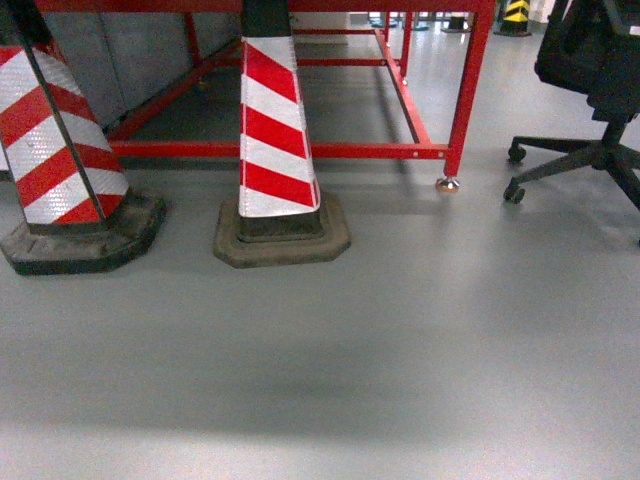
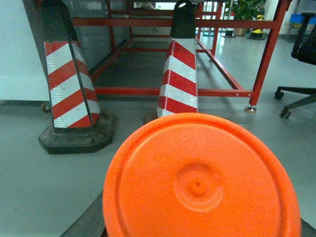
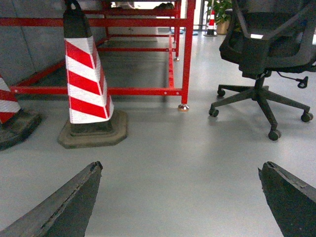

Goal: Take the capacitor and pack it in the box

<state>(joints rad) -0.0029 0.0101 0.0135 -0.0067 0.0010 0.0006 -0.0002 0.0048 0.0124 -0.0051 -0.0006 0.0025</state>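
An orange round capacitor (image 2: 200,182), seen end-on, fills the lower half of the left wrist view. It sits between the jaws of my left gripper. Both dark fingers show, one at the capacitor's lower left edge and the other at its lower right edge. In the right wrist view my right gripper (image 3: 180,170) hangs open over bare grey floor, with nothing between its dark fingertips (image 3: 94,170). The box is out of view in all three views. Neither gripper appears in the head view.
Two red-and-white striped cones (image 1: 275,140) (image 1: 60,140) on dark bases stand on the grey floor ahead. Behind them is a red metal frame (image 1: 465,90). A black wheeled office chair (image 3: 261,44) stands to the right.
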